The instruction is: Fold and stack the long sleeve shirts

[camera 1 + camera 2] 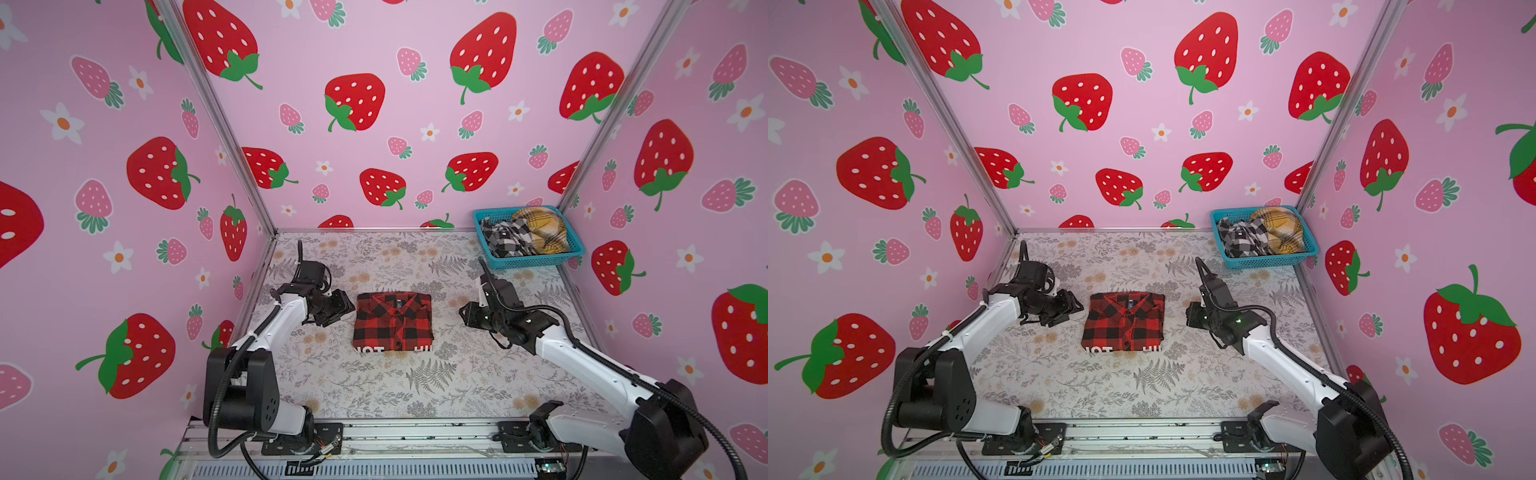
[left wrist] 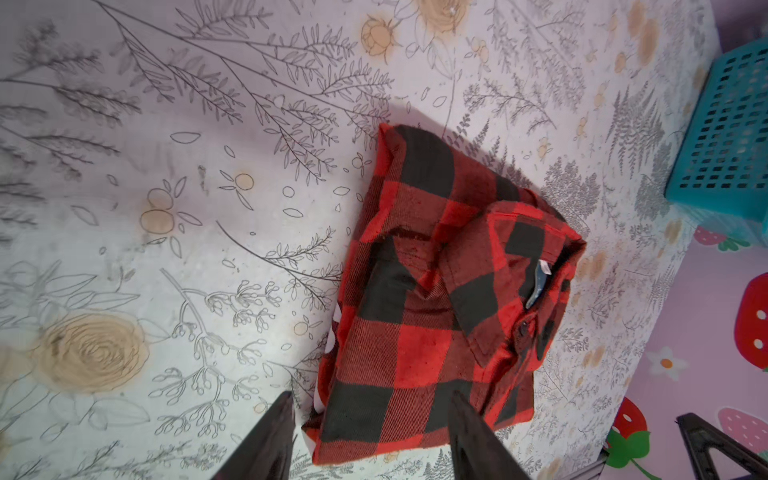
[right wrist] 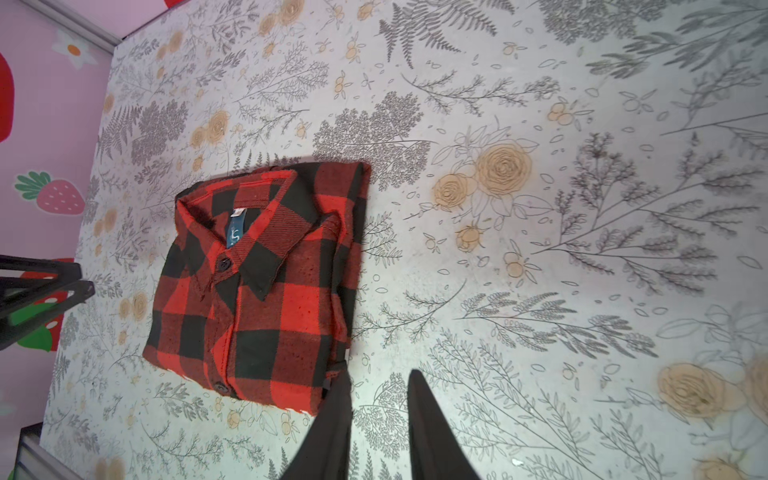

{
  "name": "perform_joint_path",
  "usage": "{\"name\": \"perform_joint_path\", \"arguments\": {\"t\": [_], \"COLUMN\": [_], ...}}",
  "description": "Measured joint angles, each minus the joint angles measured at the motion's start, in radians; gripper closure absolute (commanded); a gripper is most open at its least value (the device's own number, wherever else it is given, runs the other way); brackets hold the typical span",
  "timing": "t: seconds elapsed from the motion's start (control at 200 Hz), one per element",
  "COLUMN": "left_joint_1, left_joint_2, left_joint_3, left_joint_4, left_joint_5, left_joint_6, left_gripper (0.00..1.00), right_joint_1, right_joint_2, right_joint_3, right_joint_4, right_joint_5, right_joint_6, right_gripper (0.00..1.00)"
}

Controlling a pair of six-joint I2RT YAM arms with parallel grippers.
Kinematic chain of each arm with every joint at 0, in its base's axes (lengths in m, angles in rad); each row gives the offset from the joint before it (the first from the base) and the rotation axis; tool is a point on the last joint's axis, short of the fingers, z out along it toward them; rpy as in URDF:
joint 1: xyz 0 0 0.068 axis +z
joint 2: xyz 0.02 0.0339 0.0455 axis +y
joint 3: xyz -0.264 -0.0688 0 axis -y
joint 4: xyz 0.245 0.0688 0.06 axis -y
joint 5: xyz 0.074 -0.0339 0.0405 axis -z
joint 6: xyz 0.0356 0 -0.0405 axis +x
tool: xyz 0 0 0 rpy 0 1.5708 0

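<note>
- Red shirt [image 1: 392, 326] lies folded mid-worktop [image 1: 374, 386], collar up, white lettering peeking out at its near edge. It reads as done, so I'm treating it as the base of the stack.
- Left hand [image 2: 370, 401]: fingers wide apart, holding nothing, just beside the shirt's left edge.
- Right hand [image 3: 380, 374]: fingers a little apart, empty, near the right edge. Both top views show a gap to the cloth.
- Black-and-white shirt [image 1: 505, 239] and yellow shirt [image 1: 540, 230] sit bunched in the basket [image 1: 528, 262], far right corner.
- My call: the step now is bringing the left hand to the red shirt's left edge. I'd lift both hands straight up afterwards so no finger drags the fold.
- For the next shirt, the right arm is nearer the basket. Pinch a single layer near a collar or shoulder, or both shirts come out together.
- Spread it on bare worktop, not on the red one.
</note>
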Motion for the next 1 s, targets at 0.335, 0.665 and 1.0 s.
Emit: {"name": "perform_joint_path", "arguments": {"t": [0.335, 0.665, 1.0], "left_joint_1": [0.003, 0.003, -0.005], "left_joint_2": [0.152, 0.164, 0.119], "left_joint_3": [-0.031, -0.137, -0.249], "left_joint_4": [0.164, 0.259, 0.426], "left_joint_5": [0.087, 0.105, 0.174], "left_joint_6": [-0.029, -0.087, -0.186], "left_gripper": [0.42, 0.46, 0.49], "right_joint_1": [-0.055, -0.066, -0.078], "right_joint_2": [-0.05, -0.043, 0.005], "right_joint_3": [-0.09, -0.098, -0.099], "right_joint_4": [0.021, 0.044, 0.084], "right_joint_5": [-0.023, -0.041, -0.072], "right_joint_6": [0.014, 0.013, 0.013], "right_gripper": [0.73, 0.73, 0.73]}}
